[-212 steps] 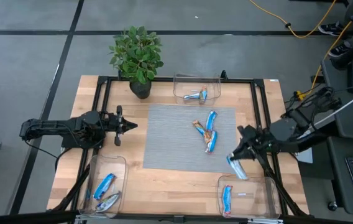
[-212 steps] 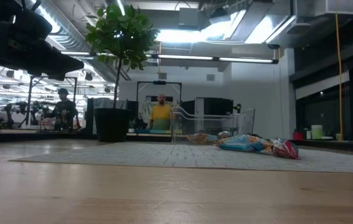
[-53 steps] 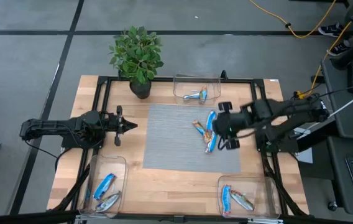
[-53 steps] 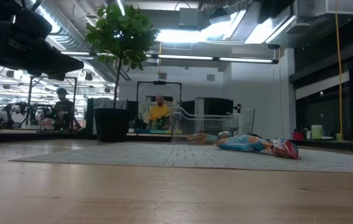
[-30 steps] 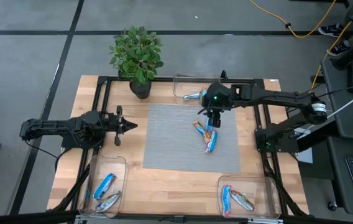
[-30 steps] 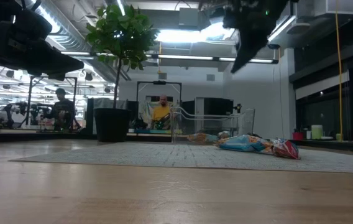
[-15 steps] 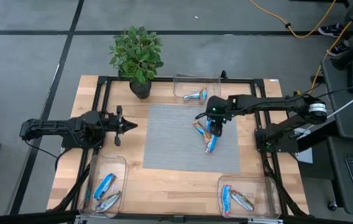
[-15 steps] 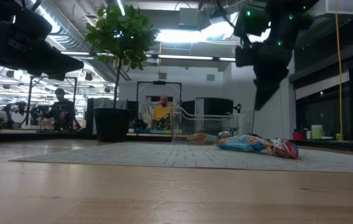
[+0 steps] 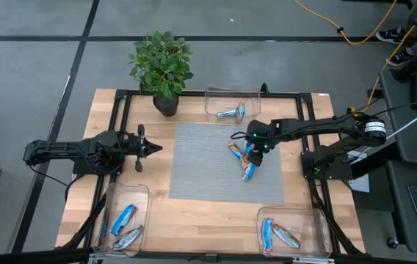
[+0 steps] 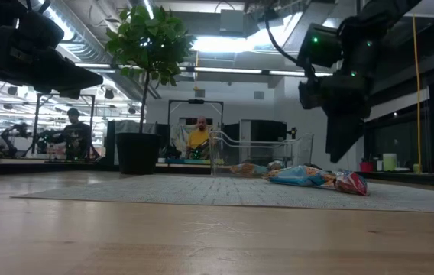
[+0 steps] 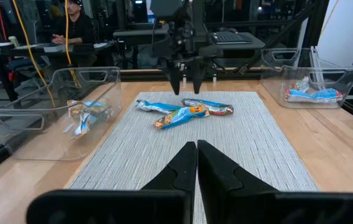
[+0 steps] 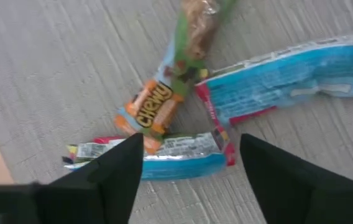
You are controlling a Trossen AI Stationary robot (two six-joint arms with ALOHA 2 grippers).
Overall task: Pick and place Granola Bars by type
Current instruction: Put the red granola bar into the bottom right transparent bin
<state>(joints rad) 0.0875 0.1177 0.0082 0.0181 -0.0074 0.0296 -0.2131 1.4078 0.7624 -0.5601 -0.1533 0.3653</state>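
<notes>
Three granola bars lie crossed in a small pile on the grey mat: an orange-red one and two blue ones. My right gripper hangs open just above this pile, fingers pointing down, one on either side of the near blue bar's end, touching nothing. In the low view it stands a little above the bars. My left gripper waits shut at the mat's left edge, pointing at the pile.
Three clear bins hold sorted bars: one at the far edge, one at the near left, one at the near right. A potted plant stands at the far left. People sit in the room beyond the table.
My right gripper has come from beside the near right bin a little toward the far edge and gone down, stopping just above the pile of bars. The bars lie as before.
</notes>
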